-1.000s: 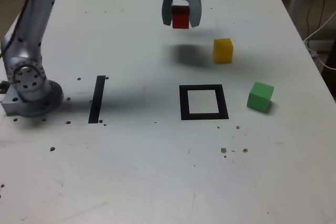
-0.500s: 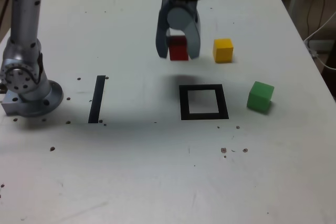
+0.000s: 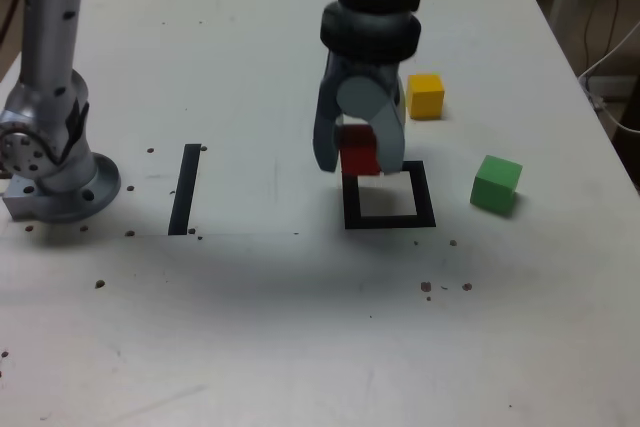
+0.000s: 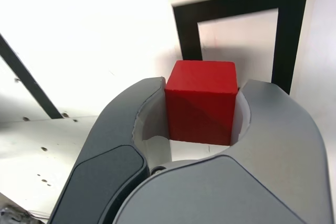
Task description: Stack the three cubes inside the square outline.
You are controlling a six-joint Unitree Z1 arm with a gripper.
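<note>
Gripper (image 3: pixel 360 155) clamping red cube (image 4: pixel 201 102) | step: first placement, by appearance | next: centre over square outline (image 3: pixel 389 222), lower, release

Red cube (image 3: pixel 360 151) in the claw (image 3: pixel 359 155)

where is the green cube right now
In the exterior view, the green cube sits on the table to the right of the square outline, outside it.

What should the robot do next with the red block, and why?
Probably ease the red cube a little toward the exterior view's right, then lower it: the tool grips it above the table, over the far left part of the black square outline.
</note>
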